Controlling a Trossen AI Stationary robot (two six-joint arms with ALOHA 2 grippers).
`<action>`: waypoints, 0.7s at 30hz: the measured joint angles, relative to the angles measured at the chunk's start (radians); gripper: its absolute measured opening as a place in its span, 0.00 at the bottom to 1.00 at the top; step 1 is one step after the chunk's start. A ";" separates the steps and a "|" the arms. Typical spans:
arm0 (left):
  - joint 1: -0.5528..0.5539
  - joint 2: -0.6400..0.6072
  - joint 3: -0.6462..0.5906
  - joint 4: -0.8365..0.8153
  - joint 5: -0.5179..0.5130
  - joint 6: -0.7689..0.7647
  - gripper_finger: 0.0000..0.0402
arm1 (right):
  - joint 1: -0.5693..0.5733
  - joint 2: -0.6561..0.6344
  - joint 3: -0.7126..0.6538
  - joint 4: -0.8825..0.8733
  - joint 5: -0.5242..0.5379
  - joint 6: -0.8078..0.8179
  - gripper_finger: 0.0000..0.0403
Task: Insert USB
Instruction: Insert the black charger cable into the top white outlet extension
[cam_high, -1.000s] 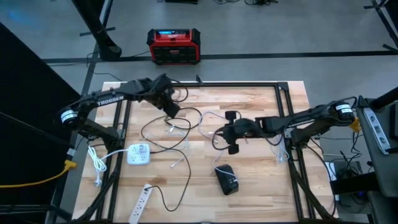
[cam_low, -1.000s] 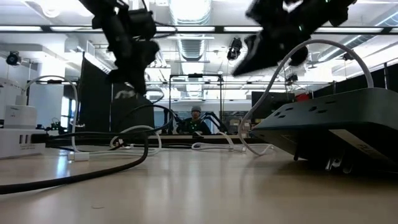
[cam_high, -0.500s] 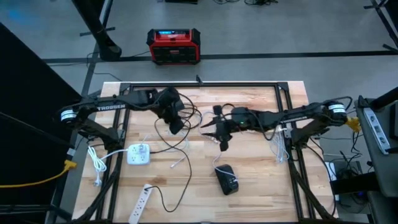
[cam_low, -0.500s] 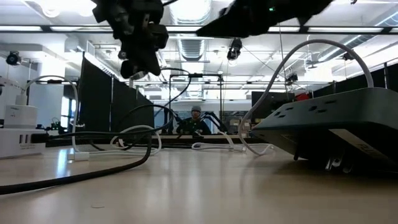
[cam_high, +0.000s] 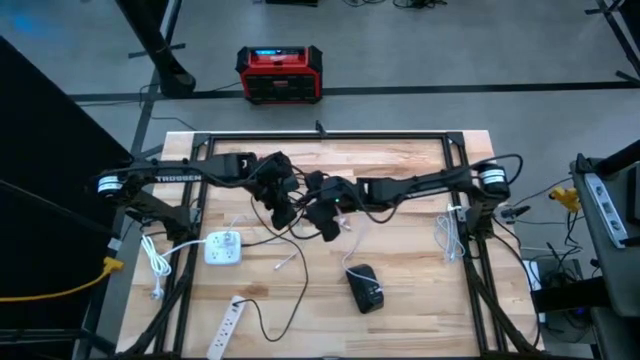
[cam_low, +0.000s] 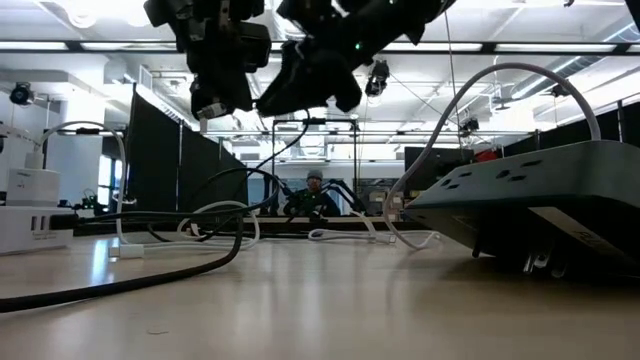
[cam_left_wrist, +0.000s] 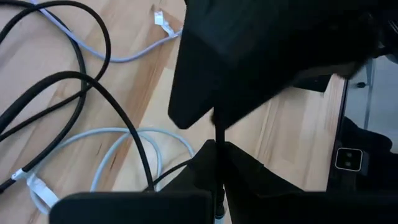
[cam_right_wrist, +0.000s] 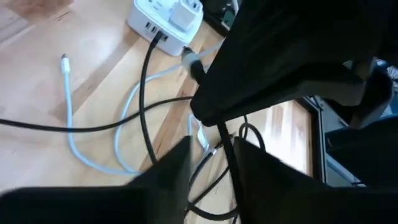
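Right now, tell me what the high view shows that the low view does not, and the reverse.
Only the high view shows the red box on the floor beyond the table, the white charging block, the white power strip at the near edge, and both arms reaching toward the table's middle.

Only the low view shows a person seated far behind the table and the ceiling lights.

Both show the left gripper and right gripper close together above the table, the black cable, and the black block.

Two dark jointed arms (cam_high: 180, 175), white "TROSSEN" lettering, silver wrist collars.
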 joint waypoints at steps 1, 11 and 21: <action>0.000 0.000 0.000 -0.002 0.000 0.000 0.01 | 0.001 0.003 0.000 -0.004 0.000 -0.001 0.31; 0.000 -0.001 0.008 -0.027 0.004 0.042 0.03 | 0.005 -0.022 0.000 -0.076 -0.015 0.022 0.01; 0.000 -0.049 0.084 -0.336 -0.156 0.064 0.03 | 0.002 -0.031 -0.042 -0.221 0.052 0.141 0.00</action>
